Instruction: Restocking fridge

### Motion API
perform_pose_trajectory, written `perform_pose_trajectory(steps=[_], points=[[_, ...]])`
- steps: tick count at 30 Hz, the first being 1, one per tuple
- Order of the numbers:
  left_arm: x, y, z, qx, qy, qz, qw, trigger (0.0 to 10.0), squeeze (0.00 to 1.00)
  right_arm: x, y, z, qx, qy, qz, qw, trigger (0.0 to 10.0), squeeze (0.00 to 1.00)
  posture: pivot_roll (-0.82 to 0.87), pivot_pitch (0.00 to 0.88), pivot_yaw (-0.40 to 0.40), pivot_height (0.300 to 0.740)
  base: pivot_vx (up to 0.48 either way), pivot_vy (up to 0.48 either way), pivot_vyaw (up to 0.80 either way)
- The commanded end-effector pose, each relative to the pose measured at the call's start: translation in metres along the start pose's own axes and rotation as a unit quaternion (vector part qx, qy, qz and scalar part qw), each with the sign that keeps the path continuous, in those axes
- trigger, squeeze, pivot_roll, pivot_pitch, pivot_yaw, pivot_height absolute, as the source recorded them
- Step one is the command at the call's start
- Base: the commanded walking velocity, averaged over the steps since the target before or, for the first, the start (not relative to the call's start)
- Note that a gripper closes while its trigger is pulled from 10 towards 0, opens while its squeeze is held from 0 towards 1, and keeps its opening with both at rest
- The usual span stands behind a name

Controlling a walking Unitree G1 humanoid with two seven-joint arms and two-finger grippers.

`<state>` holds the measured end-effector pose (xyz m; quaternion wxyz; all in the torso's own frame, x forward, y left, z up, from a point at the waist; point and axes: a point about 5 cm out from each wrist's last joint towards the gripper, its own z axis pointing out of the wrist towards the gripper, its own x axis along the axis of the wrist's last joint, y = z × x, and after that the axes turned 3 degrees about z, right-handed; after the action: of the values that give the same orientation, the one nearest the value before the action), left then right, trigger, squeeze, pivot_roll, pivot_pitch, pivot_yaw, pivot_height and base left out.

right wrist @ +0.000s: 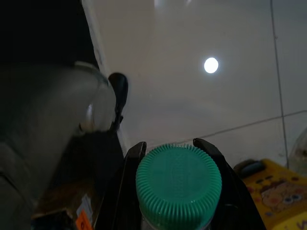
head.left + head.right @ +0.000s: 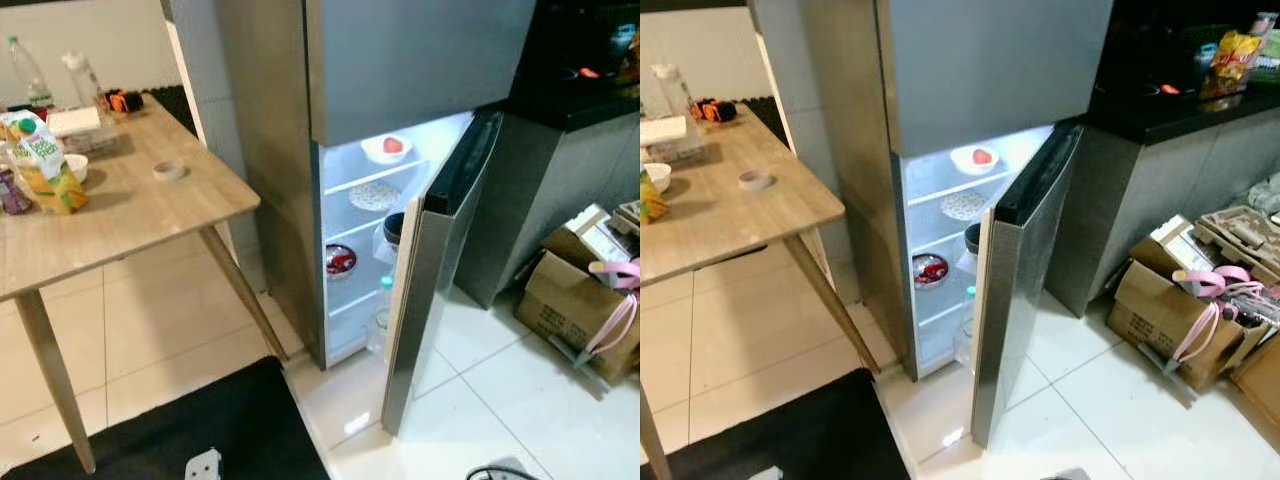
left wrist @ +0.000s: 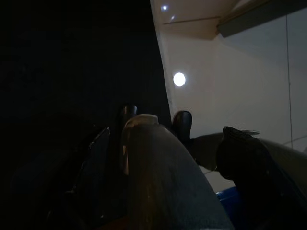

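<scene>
— Standing before the fridge (image 2: 300, 200), lower door (image 2: 440, 270) swung open at frame centre, shelves lit.

— Carrying what?

— Right gripper (image 1: 170, 146) clamped on a bottle with a green ribbed cap (image 1: 178, 184), seen in the lower middle of the right wrist view. Left gripper (image 3: 156, 117) open and empty, something tall and pale (image 3: 158, 177) beyond its fingers — too dark to name.

— Free space inside?

— Probably. White bowl (image 2: 386, 148) on the top shelf, plate (image 2: 374, 195) below, bowl of red food (image 2: 340, 261) lower, a bottle (image 2: 382, 312) already in the door rack.

— Best approach?

— Step closer, keep the bottle upright, clear the door edge, aim for the door rack beside the other bottle.
</scene>
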<state>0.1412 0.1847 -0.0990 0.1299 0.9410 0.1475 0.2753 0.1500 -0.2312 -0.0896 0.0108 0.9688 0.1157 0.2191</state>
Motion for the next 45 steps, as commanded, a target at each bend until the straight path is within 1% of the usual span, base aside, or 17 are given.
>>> perform_pose_trajectory(steps=[1,4,11,17,19,23,24,25,28,29,31,33,34,37,38,39,45], points=[[0.002,-0.004,-0.001,0.006,-0.006,0.029,1.0,10.0,0.0,0.01,-0.005,0.002,0.004,0.016,-0.014,1.0,10.0,0.0,-0.15,0.0,0.002,0.74,0.0,-0.48,0.0],[0.001,-0.004,-0.001,0.009,-0.009,0.032,0.999,10.0,0.0,0.02,-0.006,0.003,0.009,0.029,-0.035,0.999,10.0,0.0,-0.14,0.0,0.001,0.74,0.0,-0.48,0.0],[-0.001,-0.005,-0.002,0.013,-0.01,0.019,1.0,10.0,0.0,0.061,-0.005,0.002,0.024,0.08,-0.16,0.984,10.0,0.0,-0.15,0.0,0.005,0.74,0.0,-0.11,0.0],[-0.004,-0.006,-0.002,0.012,-0.014,0.02,1.0,10.0,0.0,0.098,-0.019,-0.002,0.131,0.127,-0.205,0.962,10.0,0.0,-0.15,0.0,0.008,0.74,0.0,0.0,0.0],[-0.004,-0.005,-0.002,0.011,-0.014,0.018,1.0,10.0,0.0,0.118,-0.03,-0.008,0.205,0.15,-0.223,0.941,10.0,0.0,-0.14,0.0,0.01,0.74,0.0,0.0,0.0],[-0.004,-0.005,-0.002,0.007,-0.013,0.015,1.0,10.0,0.0,0.159,-0.052,-0.03,0.39,0.188,-0.253,0.865,10.0,0.0,-0.14,0.0,0.01,0.74,0.0,0.0,0.0],[-0.004,-0.004,-0.002,0.007,-0.012,0.015,1.0,10.0,0.0,0.163,-0.054,-0.033,0.412,0.191,-0.259,0.853,10.0,0.0,-0.14,0.0,0.01,0.74,0.0,0.0,0.0],[-0.004,-0.004,-0.002,0.007,-0.012,0.015,1.0,10.0,0.0,0.163,-0.054,-0.033,0.412,0.191,-0.259,0.853,10.0,0.0,-0.14,0.0,0.01,0.74,0.0,0.0,0.0],[-0.003,-0.004,-0.002,0.005,-0.011,0.014,1.0,10.0,0.0,0.184,-0.064,-0.048,0.476,0.221,-0.275,0.806,10.0,0.0,-0.14,0.0,0.01,0.74,0.0,0.0,0.0],[-0.003,-0.004,-0.002,0.005,-0.011,0.014,1.0,10.0,0.0,0.184,-0.064,-0.048,0.476,0.221,-0.275,0.806,10.0,0.0,-0.14,0.0,0.01,0.74,0.0,0.0,0.0],[-0.004,-0.003,-0.002,0.004,-0.011,0.014,1.0,10.0,0.0,0.206,-0.073,-0.06,0.483,0.278,-0.275,0.783,10.0,0.0,-0.14,0.0,0.005,0.74,0.0,0.0,0.0],[-0.004,-0.003,-0.002,0.003,-0.011,0.013,1.0,10.0,0.0,0.224,-0.078,-0.068,0.474,0.328,-0.262,0.774,10.0,0.0,-0.14,0.0,0.005,0.74,0.0,0.0,0.0],[-0.004,-0.003,-0.002,0.003,-0.011,0.013,1.0,10.0,0.0,0.224,-0.078,-0.068,0.474,0.328,-0.262,0.774,10.0,0.0,-0.14,0.0,0.005,0.74,0.0,0.0,0.0],[-0.005,-0.002,-0.002,0.001,-0.012,0.011,1.0,10.0,0.0,0.251,-0.081,-0.081,0.442,0.401,-0.245,0.764,10.0,0.0,-0.14,0.0,0.002,0.74,0.0,0.0,0.0],[-0.005,-0.002,-0.002,0.001,-0.012,0.011,1.0,10.0,0.0,0.251,-0.081,-0.081,0.442,0.401,-0.245,0.764,10.0,0.0,-0.14,0.0,0.002,0.74,0.0,0.0,0.0],[-0.006,-0.002,-0.002,0.0,-0.012,0.01,1.0,10.0,0.0,0.268,-0.079,-0.09,0.399,0.453,-0.232,0.763,10.0,0.0,-0.14,0.0,0.002,0.74,0.0,0.0,0.0],[-0.006,-0.002,-0.002,-0.001,-0.012,0.012,1.0,10.0,0.0,0.292,-0.073,-0.106,0.341,0.515,-0.216,0.756,10.0,0.0,-0.14,0.0,-0.001,0.74,0.0,0.0,0.0]])
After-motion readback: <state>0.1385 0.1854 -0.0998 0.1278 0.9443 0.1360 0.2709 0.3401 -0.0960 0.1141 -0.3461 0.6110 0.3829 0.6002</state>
